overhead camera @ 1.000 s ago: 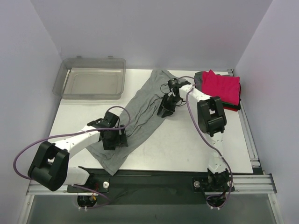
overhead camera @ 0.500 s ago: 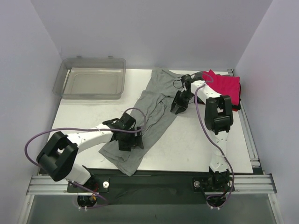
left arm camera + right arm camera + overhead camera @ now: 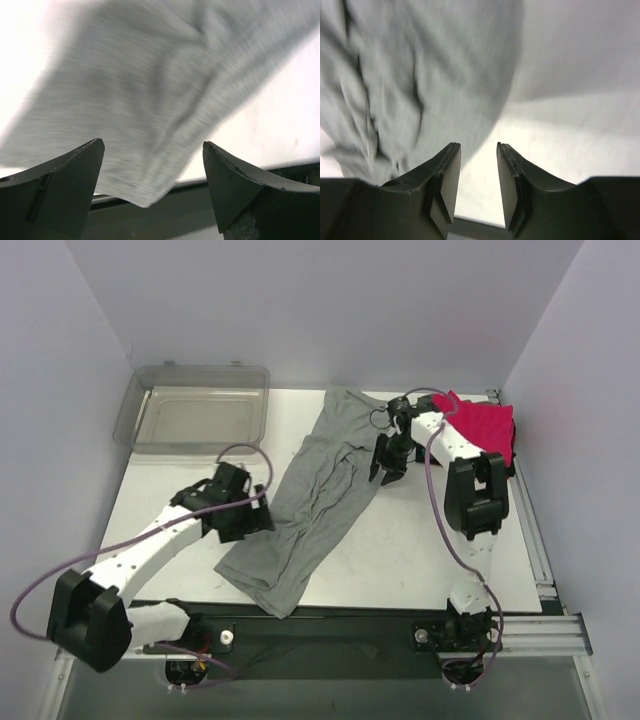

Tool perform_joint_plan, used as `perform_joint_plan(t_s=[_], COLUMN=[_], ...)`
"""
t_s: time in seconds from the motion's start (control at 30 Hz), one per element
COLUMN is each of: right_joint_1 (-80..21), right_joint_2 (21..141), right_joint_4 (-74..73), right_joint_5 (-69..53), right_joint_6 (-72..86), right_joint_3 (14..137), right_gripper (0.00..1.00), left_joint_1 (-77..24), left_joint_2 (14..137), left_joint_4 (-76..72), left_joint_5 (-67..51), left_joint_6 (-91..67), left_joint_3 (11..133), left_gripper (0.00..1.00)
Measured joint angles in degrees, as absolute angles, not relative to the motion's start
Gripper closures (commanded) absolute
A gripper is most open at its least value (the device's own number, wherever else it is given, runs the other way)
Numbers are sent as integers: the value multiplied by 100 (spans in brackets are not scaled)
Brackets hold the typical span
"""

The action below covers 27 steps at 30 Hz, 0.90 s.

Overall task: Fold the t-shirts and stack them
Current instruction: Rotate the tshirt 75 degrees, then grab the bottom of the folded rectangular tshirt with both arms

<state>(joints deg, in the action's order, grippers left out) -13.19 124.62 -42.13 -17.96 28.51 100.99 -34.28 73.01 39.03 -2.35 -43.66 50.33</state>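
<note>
Top external view has the grey tee [image 3: 320,490] lying rumpled on a slant across the desk [image 3: 430,540], far edge to near edge. The left gripper [image 3: 255,520] gapes wide and empty beside its left side. The right gripper [image 3: 383,472], jaws narrowly apart, holds nothing at its right side. I'd grip opposite edges and spread it flat before folding.

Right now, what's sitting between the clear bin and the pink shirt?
In the top view, the grey t-shirt and the right gripper lie between them.
</note>
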Motion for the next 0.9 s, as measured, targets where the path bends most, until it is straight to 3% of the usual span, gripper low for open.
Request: perform_joint_plan(t_s=[0.17,0.37,0.67,0.9], right_joint_1=[-2342,-4261,-6235,-7164], right_joint_2=[10914,9544,9786,10392], right_joint_4=[-4123,-3581,-2270,-1103], right_joint_5=[-1590,-1527,-1236,-1111], right_joint_6=[3017,3916,5478,6364], right_joint_3=[8816,7384,6383,6198], right_gripper=[64,59,55,51], left_joint_1=[-1920,-1450,-1446,-1446], left_joint_2=[6716,7129,7369,7271], left_joint_4=[4613,4915,5000,4993], left_joint_5=[416,585,604,602], left_joint_6=[-3920,-3533,-3422,-3395], left_joint_3=[4917,4737,4569,4560], left_gripper=[9,10,11,12])
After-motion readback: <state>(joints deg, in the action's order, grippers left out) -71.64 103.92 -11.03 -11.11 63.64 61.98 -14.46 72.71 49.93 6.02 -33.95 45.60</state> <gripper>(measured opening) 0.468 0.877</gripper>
